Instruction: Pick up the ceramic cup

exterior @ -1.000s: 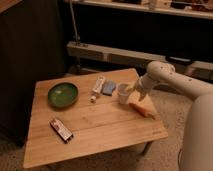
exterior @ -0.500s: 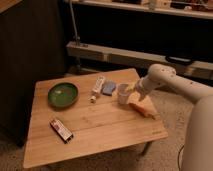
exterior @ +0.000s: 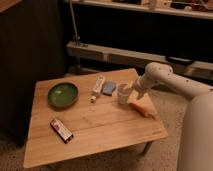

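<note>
The ceramic cup (exterior: 122, 93) is small, plain and white. It stands upright on the wooden table (exterior: 95, 122), right of centre. My gripper (exterior: 131, 93) is at the end of the white arm (exterior: 160, 76) that reaches in from the right. It is low over the table, right against the cup's right side. The cup rests on the table.
A wide green bowl (exterior: 63, 94) sits at the table's left. A white printed tube (exterior: 98, 84) and a small blue object (exterior: 109, 88) lie just left of the cup. A yellow-orange object (exterior: 144, 106) lies below the gripper. A dark snack bar (exterior: 61, 130) lies front left.
The arm has shifted slightly, with the gripper edging closer to the cup's right side. The cup and the other objects have not moved.
</note>
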You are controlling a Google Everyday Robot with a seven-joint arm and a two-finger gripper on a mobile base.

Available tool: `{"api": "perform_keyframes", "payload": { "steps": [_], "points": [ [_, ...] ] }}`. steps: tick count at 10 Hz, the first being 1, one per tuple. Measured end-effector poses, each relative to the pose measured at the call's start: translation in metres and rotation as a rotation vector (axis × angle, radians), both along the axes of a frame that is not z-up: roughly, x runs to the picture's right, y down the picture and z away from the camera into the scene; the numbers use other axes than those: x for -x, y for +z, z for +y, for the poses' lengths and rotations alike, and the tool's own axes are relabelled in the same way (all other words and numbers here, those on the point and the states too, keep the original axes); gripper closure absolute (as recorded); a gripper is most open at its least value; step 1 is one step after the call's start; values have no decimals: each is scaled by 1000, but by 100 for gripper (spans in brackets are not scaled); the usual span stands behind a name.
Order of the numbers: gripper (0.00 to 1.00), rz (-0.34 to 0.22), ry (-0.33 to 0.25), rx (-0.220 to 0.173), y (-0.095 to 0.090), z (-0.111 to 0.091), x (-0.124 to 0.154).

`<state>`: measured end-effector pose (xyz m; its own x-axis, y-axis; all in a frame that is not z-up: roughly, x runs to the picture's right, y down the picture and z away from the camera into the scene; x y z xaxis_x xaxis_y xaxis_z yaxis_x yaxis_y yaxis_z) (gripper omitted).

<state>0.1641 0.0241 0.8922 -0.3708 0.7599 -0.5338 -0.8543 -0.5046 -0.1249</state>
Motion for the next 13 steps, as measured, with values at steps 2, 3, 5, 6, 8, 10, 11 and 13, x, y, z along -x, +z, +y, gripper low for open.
{"api": "perform_keyframes", "payload": {
  "steps": [2,3,5,6,8,10,11,13],
  "points": [
    [35,8,-4,5,5,-2,2],
    [35,14,-10,10,7,-3,4],
    [35,29,-12,20,13,-4,3],
    [35,35,-12,27,16,-2,2],
    [35,41,-14,38,23,4,0],
    [40,43,-13,47,30,9,-2],
    [49,41,-18,60,33,15,-4],
    [71,39,-21,77,36,21,-4]
  ]
}}
